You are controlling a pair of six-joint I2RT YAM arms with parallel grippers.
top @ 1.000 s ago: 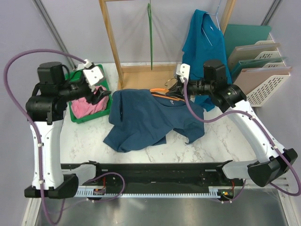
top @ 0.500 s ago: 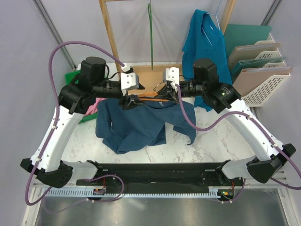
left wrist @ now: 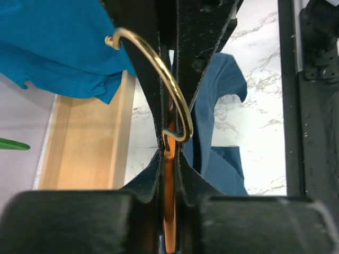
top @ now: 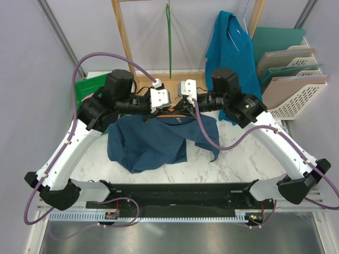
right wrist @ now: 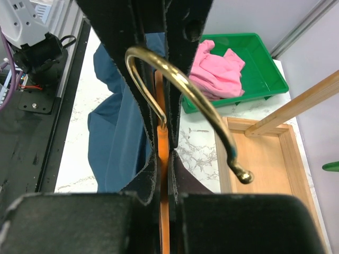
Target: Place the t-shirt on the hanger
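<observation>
The left gripper (left wrist: 170, 148) now joins the right gripper (right wrist: 161, 143), both pinching the hanger (left wrist: 169, 222) — the t-shirt (top: 153, 140) sits on it.

White marbled worktop (top: 238, 159) is sitting against pale lilac-grey walls (top: 32, 58), slanted metal struts (top: 57, 29) running up the back corners, even light falling with soft shadows. A wooden rack frame (top: 123, 37) is standing at the back with a thin green hanger (top: 169, 42) hanging in it and a teal shirt (top: 233, 47) hanging beside it. A white file rack (top: 299, 100) is holding green and beige folders (top: 280, 39) on the right, and a green tray (top: 82, 87) is sitting far left with a pink garment (right wrist: 220, 74) lying in it.
</observation>
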